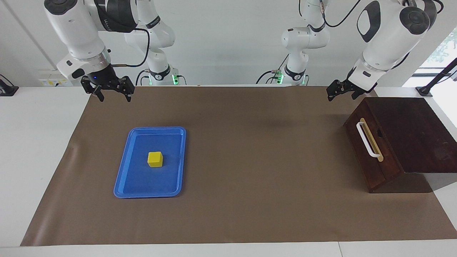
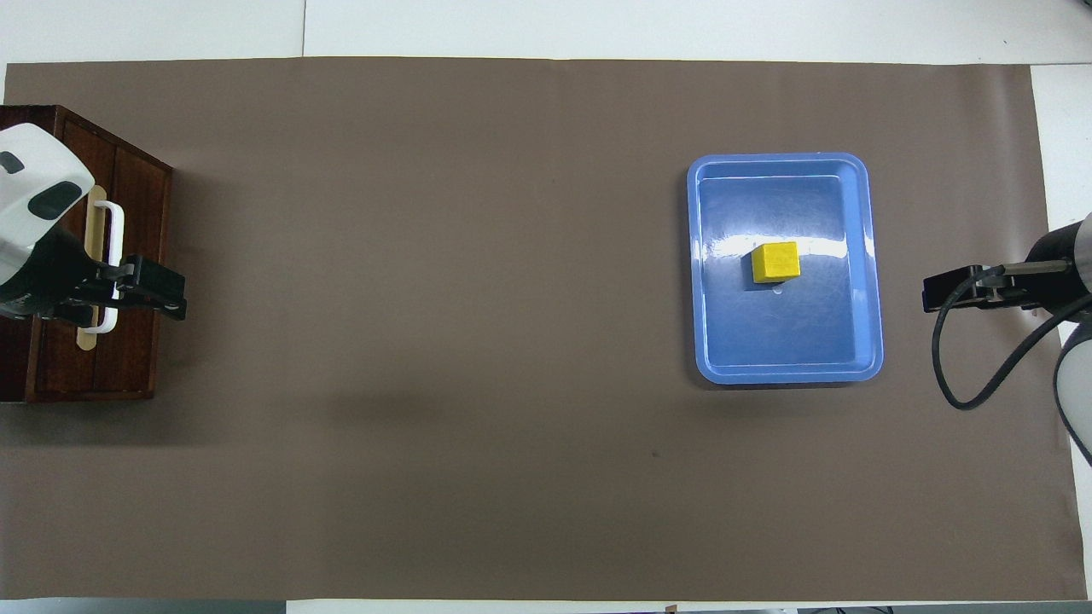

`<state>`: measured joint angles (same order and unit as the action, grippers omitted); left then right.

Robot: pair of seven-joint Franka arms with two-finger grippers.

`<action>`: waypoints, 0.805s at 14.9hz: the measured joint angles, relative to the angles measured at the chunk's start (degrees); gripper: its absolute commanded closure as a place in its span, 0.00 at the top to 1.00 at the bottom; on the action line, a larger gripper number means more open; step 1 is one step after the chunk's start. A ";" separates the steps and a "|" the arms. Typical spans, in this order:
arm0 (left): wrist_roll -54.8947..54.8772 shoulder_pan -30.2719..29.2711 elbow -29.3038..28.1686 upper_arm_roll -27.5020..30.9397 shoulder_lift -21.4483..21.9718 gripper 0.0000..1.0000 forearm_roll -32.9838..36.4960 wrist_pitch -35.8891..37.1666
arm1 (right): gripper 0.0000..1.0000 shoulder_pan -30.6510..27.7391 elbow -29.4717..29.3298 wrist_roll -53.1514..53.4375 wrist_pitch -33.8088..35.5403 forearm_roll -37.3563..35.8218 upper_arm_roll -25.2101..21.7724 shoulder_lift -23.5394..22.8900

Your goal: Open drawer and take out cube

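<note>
The cube [image 1: 155, 159] is already lying in the blue tray [image 1: 123, 178] at lower left of the frame, and the drawer [image 1: 371, 153] at the right edge is sitting closed. Both the left gripper [image 1: 341, 92] and the right gripper [image 1: 107, 90] are hanging in the air with jaws spread, holding nothing. I am judging the task finished, so next they need only to park.

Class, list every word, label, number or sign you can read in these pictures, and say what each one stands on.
Right arm: dark band with white lettering, too small to read.
Drawer, cube, tray: no text.
Left gripper, right gripper: no readable marking.
</note>
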<state>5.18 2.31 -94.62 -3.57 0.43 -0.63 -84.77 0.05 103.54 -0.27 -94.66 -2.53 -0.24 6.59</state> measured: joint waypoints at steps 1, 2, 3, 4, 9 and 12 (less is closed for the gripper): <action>-0.02 -0.01 0.01 0.00 -0.01 1.00 0.00 -0.04 | 1.00 0.00 -0.01 0.00 0.00 0.00 0.01 0.00; -0.03 -0.02 0.02 0.00 -0.01 1.00 0.00 -0.08 | 1.00 0.00 -0.02 0.00 0.00 0.00 0.00 0.00; -0.06 -0.03 0.04 0.00 -0.01 1.00 0.00 -0.10 | 1.00 0.00 -0.04 0.01 0.00 0.00 0.00 0.00; -0.07 -0.04 0.06 0.00 -0.01 1.00 0.00 -0.14 | 1.00 -0.02 -0.06 0.31 0.00 0.00 -0.01 0.00; -0.08 -0.12 0.14 0.00 -0.03 1.00 0.00 -0.93 | 1.00 -0.10 -0.09 8.17 1.06 0.00 -0.01 0.00; -0.13 -0.34 0.24 0.12 -0.03 1.00 0.00 -1.01 | 1.00 -0.12 -0.11 8.85 2.07 0.00 -0.01 0.00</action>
<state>5.06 1.97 -94.38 -3.45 0.40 -0.63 -85.78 -0.07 103.43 8.58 -92.59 -2.53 -0.26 6.59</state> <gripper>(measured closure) 0.000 0.000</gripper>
